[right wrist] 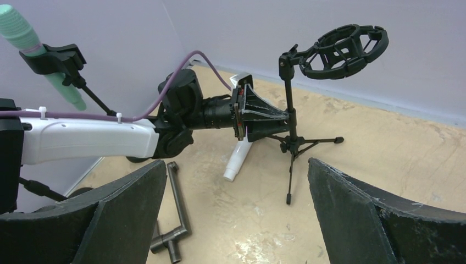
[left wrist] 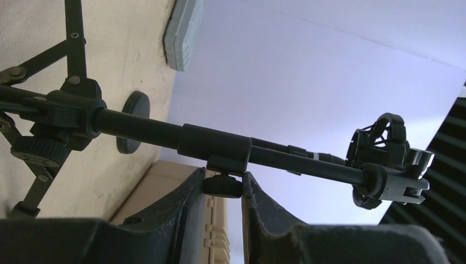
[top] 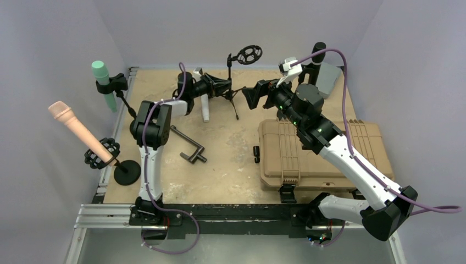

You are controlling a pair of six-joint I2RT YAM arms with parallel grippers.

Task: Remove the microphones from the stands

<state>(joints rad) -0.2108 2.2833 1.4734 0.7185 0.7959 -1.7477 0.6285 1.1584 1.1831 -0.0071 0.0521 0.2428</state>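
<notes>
Top view: left fingers clamped on the tripod, white microphone on the table

The left gripper [top: 226,89] reaches to the back of the sandy table [top: 231,159] and is closed on the tripod stand [right wrist: 289,126]. The left wrist view shows its fingers [left wrist: 187,203] pinching the small knob [left wrist: 222,186] that sticks out of the collar [left wrist: 214,143] on the stand's pole. The pole runs up to the black ring mount [right wrist: 342,54] at its top.

The white microphone [right wrist: 237,159] is apart from that mount. It lies on the table just beside the tripod's legs and under the left gripper. Its narrow end points toward the near side, and its far end is hidden behind the gripper.

The right gripper [top: 248,96] hangs just right of the tripod, above the far left corner of the tan case [top: 329,154]. Its fingers are spread wide with nothing between them, and they point toward the stand.

On the left side a green microphone [top: 102,74] sits in a black clip. A pink microphone [top: 77,124] tilts up out of a second mount on a stand with a round base [top: 127,172]. A dark metal bar [top: 187,144] lies flat on the table between the left arm and the case.
</notes>
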